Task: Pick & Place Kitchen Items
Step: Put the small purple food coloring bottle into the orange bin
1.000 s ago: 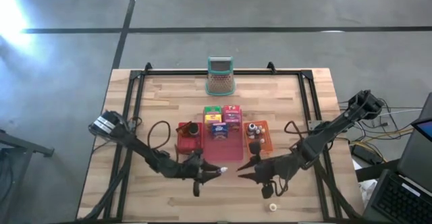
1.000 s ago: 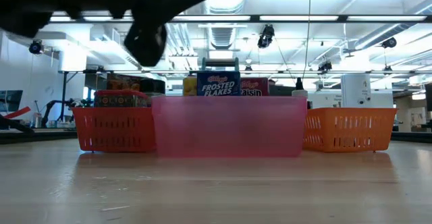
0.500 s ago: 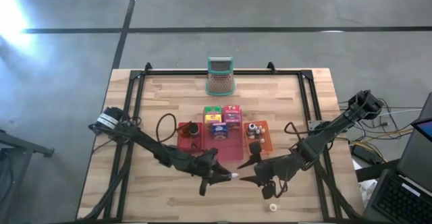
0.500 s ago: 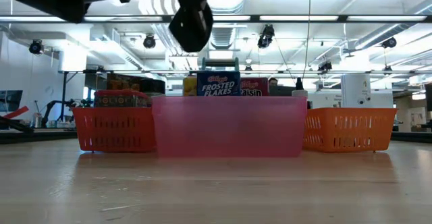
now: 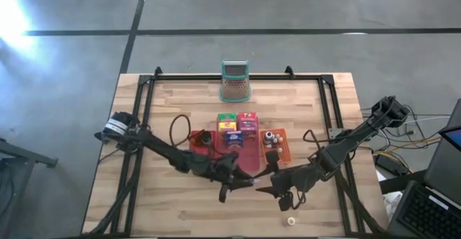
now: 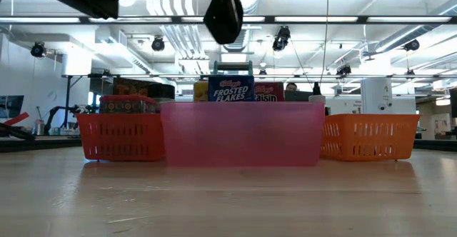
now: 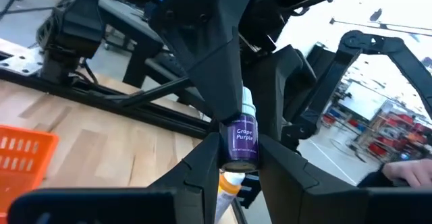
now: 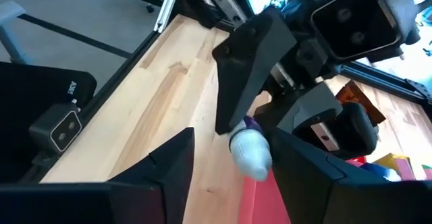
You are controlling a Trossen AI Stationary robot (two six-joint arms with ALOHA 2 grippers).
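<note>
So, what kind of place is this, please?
Probably a robotics lab or workshop, not a home kitchen: bare concrete floor, a wooden workbench with two robot arms, open ceiling with strip lights, and toy-sized groceries sorted in plastic baskets.

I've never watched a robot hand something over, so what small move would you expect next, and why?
Probably the right gripper closes on the little purple-labelled bottle. The left gripper is shut on that bottle and holds it out above the table, its white cap between the right gripper's open fingers. I cannot tell whether they touch it yet.
</note>
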